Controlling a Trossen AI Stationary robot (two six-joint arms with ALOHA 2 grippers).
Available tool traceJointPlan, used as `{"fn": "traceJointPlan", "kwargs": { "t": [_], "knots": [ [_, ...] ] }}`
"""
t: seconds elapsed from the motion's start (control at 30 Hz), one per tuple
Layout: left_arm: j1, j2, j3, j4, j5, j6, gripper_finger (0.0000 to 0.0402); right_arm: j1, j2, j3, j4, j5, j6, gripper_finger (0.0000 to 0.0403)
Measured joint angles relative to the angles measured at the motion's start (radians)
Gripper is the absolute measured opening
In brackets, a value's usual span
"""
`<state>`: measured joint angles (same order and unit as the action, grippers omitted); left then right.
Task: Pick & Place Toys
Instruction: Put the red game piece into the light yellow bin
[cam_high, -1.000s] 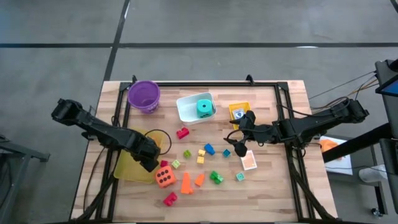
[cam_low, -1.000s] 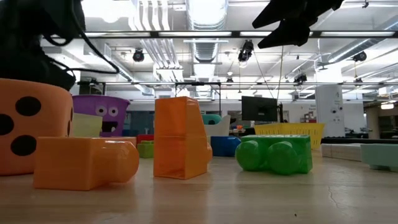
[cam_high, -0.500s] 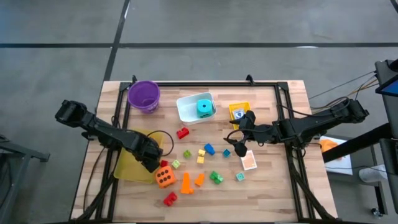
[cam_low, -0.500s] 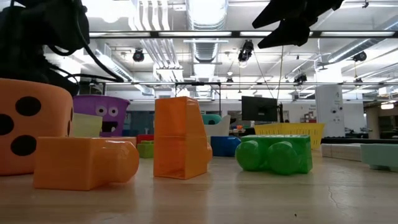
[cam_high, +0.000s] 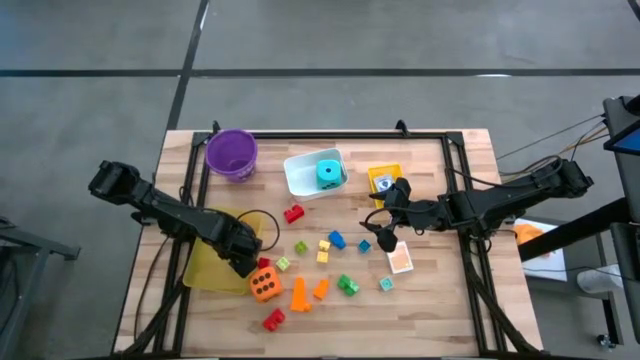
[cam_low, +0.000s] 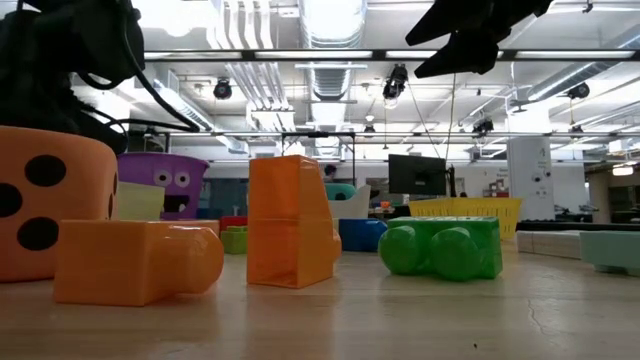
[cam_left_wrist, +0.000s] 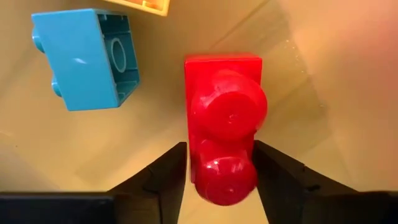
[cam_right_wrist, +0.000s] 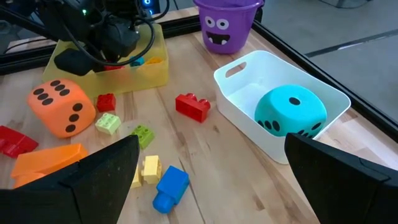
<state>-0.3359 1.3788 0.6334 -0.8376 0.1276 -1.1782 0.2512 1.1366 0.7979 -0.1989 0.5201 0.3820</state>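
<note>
Red block (cam_left_wrist: 225, 146) sits between left tool's (cam_left_wrist: 219, 180) spread fingers in yellow tray (cam_high: 205, 268).

Even, bright overhead light falls on the pale wooden slatted table (cam_high: 430, 300), with soft, short shadows. In the low view, glaring ceiling strip lights (cam_low: 330, 20) silhouette the arms, and the near orange plastic block (cam_low: 135, 262) looks slightly soft.

One camera hangs overhead, looking straight down on the whole table (cam_high: 420, 310). Another sits at tabletop level, close to the orange die (cam_low: 45, 200), facing the room behind. The left wrist camera looks closely into the yellow tray (cam_left_wrist: 93, 149); the right wrist camera faces across the table, sharing that die (cam_right_wrist: 61, 106) with both
</note>
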Motion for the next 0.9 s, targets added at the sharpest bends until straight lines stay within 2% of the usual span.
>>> {"fn": "traceJointPlan", "kwargs": {
  "t": [0.2, 0.9],
  "knots": [
    [0.000, 0.000, 0.000, 0.004, 0.007, 0.000, 0.0199, 0.000, 0.000, 0.000, 0.000, -0.002, 0.000, 0.0399],
    [0.045, -0.017, 0.002, -0.011, 0.075, 0.082, 0.0203, 0.000, 0.000, 0.000, 0.000, -0.004, 0.000, 0.0399]
  ]
}}
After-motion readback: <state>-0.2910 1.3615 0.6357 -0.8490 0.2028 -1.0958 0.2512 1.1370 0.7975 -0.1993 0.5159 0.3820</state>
